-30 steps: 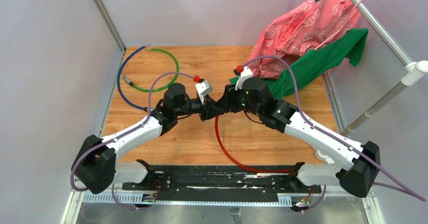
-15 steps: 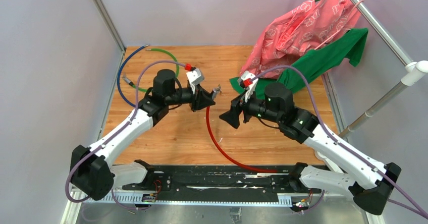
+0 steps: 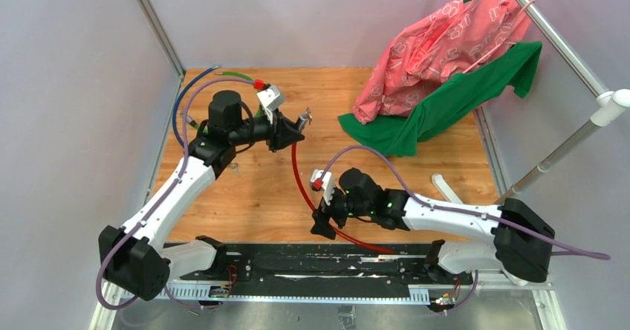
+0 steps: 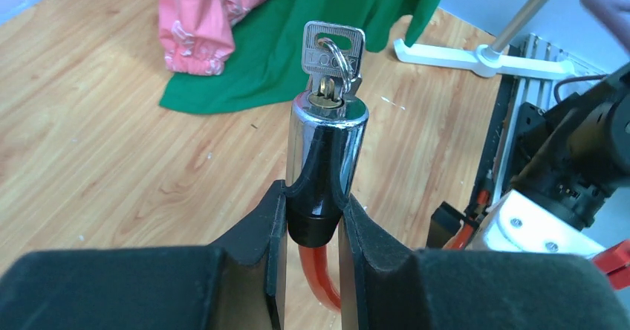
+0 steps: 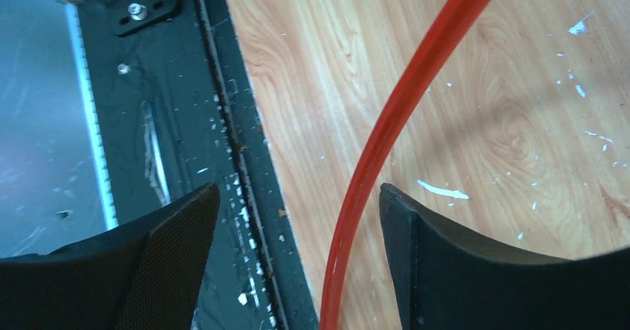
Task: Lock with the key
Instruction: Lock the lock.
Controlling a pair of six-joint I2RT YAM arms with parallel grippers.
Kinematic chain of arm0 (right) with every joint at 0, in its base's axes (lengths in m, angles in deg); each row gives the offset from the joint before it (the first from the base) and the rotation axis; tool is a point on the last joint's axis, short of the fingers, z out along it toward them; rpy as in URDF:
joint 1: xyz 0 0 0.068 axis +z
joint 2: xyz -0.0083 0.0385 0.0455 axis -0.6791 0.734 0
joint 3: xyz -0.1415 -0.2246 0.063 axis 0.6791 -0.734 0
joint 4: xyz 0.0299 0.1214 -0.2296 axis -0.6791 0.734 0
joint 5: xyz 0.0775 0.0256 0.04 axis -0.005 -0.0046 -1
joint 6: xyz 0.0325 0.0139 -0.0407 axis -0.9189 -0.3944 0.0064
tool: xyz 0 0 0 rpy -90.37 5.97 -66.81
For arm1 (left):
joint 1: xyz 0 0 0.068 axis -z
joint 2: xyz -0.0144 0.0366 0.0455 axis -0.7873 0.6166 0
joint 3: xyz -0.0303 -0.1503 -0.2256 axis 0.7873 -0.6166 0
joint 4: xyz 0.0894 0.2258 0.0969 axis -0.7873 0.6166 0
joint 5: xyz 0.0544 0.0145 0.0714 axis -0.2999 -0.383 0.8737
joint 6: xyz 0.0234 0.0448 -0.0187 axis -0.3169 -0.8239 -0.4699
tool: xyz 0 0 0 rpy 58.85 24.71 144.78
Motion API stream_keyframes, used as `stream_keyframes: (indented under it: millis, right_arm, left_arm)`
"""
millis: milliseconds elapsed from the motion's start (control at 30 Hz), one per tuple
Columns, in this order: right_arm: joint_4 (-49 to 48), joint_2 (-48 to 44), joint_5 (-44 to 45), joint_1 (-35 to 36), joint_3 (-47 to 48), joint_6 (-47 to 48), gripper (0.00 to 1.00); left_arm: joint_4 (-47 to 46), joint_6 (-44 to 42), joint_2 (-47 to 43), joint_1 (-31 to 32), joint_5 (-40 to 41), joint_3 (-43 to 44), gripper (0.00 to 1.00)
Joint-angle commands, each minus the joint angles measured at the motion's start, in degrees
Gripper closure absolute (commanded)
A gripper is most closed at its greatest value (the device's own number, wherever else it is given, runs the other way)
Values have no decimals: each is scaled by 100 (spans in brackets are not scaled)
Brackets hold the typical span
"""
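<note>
Key [image 4: 332, 46] stands in keyhole atop chrome lock cylinder [image 4: 325, 140], ring [image 4: 340, 56] through its head. Left hand [image 4: 313, 205] clamped on cylinder's black collar, raised off tabletop [image 4: 111, 144]. Red cable [image 5: 386, 133] trails from cylinder across wood, passing untouched between wide-spread fingers of right hand [image 5: 297, 204] near front edge.

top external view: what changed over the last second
The arms parted from the middle. The left gripper, clamped on the lock cylinder with the key in it, swung far and left, dragging the red cable along. The right gripper drew back toward the near edge, open over that cable. The pink cloth, green cloth and blue cable stayed put.
</note>
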Motion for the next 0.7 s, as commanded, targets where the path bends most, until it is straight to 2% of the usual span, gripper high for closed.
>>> stream_keyframes:
  millis: [0,167,267,367,400,500,667]
  right_arm:
    - [-314,402,705,154,35,325,19]
    - [-378,1008,861,150,-21,332,22]
    - [-258,1283,887,150,94,315,40]
    - [-29,1313,932,149,239,314,70]
    - [87,1231,970,150,294,363,77]
    - [430,897,1160,150,402,680,90]
    - [1533,605,1824,150,990,1530,99]
  left_arm:
    - [21,-62,-221,-297,-107,438,100]
    - [197,-269,-307,-477,-136,549,100]
    - [284,-355,-396,-536,-120,490,100]
    - [284,-313,-451,-660,-122,468,100]
    - [306,-331,-463,-712,-127,488,100]
    - [534,-614,-471,-906,-83,555,100]
    - [1058,-1068,-557,-1029,-240,453,100]
